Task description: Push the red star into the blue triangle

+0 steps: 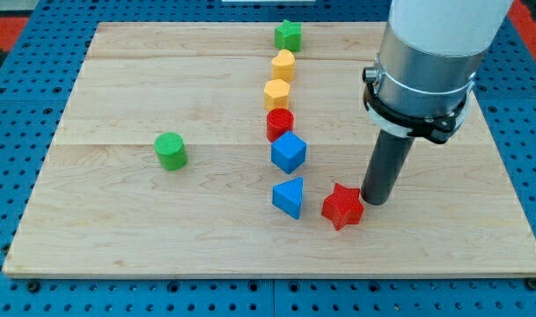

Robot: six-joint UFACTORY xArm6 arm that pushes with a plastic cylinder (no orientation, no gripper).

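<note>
The red star lies on the wooden board at the view's lower middle right. The blue triangle lies just to its left, with a small gap between them. My tip stands right beside the star's upper right edge, touching it or nearly so. The dark rod rises from there to the grey and white arm at the view's top right.
A column of blocks runs up from the triangle: a blue cube, a red cylinder, a yellow hexagon, a second yellow block, a green star. A green cylinder stands at the left. The board's bottom edge is near.
</note>
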